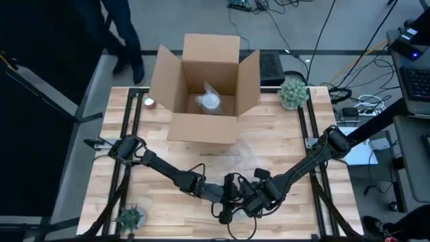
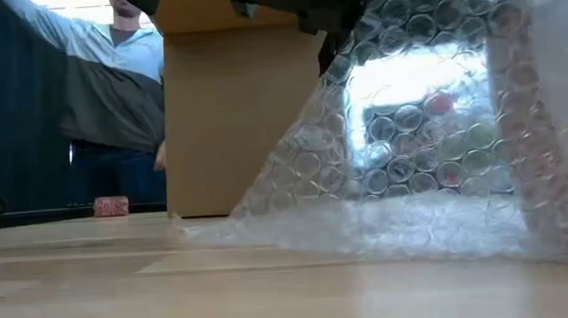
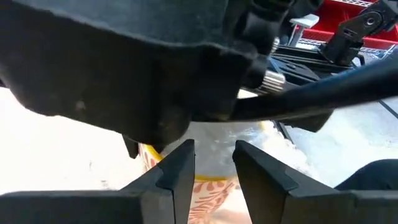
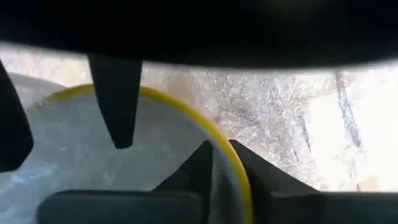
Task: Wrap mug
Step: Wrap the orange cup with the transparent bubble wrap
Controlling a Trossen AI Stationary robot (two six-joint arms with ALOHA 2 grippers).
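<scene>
Both arms reach low and meet at the table's (image 1: 282, 134) near edge. The right gripper (image 4: 221, 165) pinches the rim of one mug (image 4: 112, 168); the left gripper (image 3: 214, 171) holds a narrow gap over it. One bubble wrap sheet (image 2: 413, 140) lies there.

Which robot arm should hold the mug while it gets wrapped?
Probably the right. Its gripper is pinched on the mug at the yellow rim, with bubble wrap beside it. The left gripper holds nothing visible.

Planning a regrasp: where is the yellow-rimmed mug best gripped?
Probably take the yellow-rimmed mug by its thin rim: its mouth is open, so come from that side, one finger inside, one outside, as the right gripper pinches it. The left gripper hovers open nearby.
</scene>
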